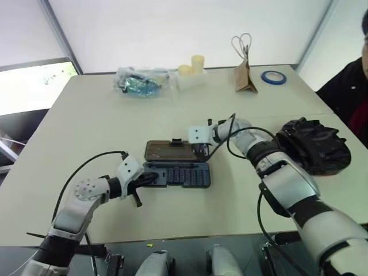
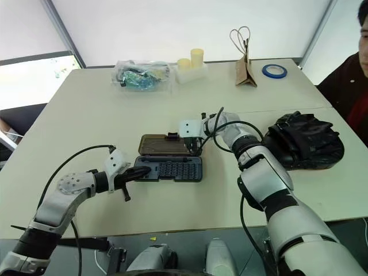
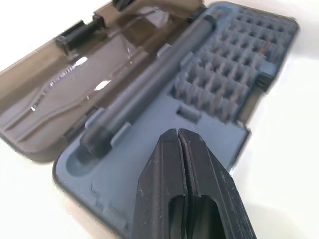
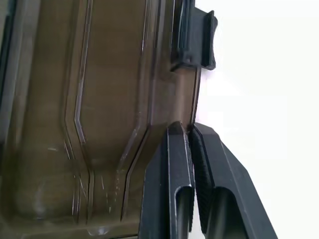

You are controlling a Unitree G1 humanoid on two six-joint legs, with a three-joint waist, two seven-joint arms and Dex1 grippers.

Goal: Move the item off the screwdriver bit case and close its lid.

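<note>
The screwdriver bit case lies open in the middle of the table, its blue-grey tray [image 1: 183,174] nearest me and the brown lid [image 1: 167,150] folded flat behind it. My left gripper [image 1: 153,177] is shut, its tips resting over the tray's left end beside a dark driver handle [image 3: 149,84]. At the lid's right end, my right gripper [image 4: 190,128] is shut, and the lid's thin rim [image 4: 195,94] runs in between its fingertips. The item [image 1: 313,144], a black padded mitt, sits on the table well to the right of the case.
Along the table's far side are a clear bag with teal contents [image 1: 141,82], pale yellow cylinders on a white holder [image 1: 191,72], a brown paper bag [image 1: 244,75] and a blue tape roll [image 1: 273,77]. A person [image 1: 352,92] sits at the right edge.
</note>
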